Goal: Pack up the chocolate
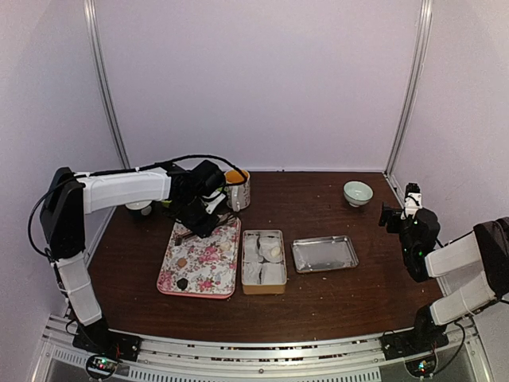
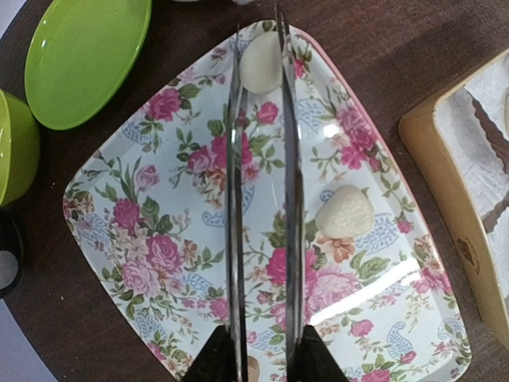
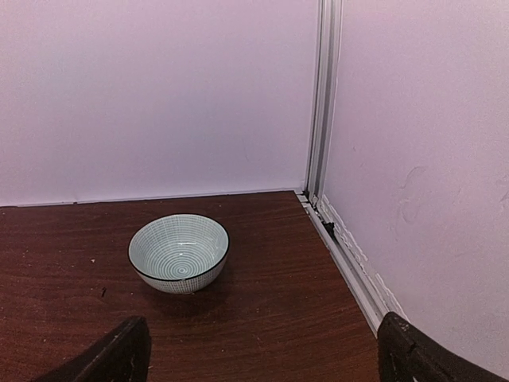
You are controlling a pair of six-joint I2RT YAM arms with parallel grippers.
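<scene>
The left gripper (image 2: 260, 38) is pinching a pale cream lump (image 2: 261, 68) between its long, thin fingertips. The lump is filling the narrow gap between them and resting on the floral tray (image 2: 119, 215) at its far end. The step in hand is looking like a pick-up from the tray, though this piece is pale. The chocolate (image 1: 182, 282), a small dark lump, is lying in the tray's near left part, well apart from the fingers and untouched. A second pale lump (image 2: 344, 211) is sitting nearer the tin (image 1: 263, 290), which is standing just right of the tray. The next move is calling for a straight lift, then a carry right over the tin's rim, with gentle pressure so the piece is not slipping out. The right gripper (image 3: 266, 360) is hanging spread wide and empty out at the right, facing a small bowl (image 3: 179, 253).
</scene>
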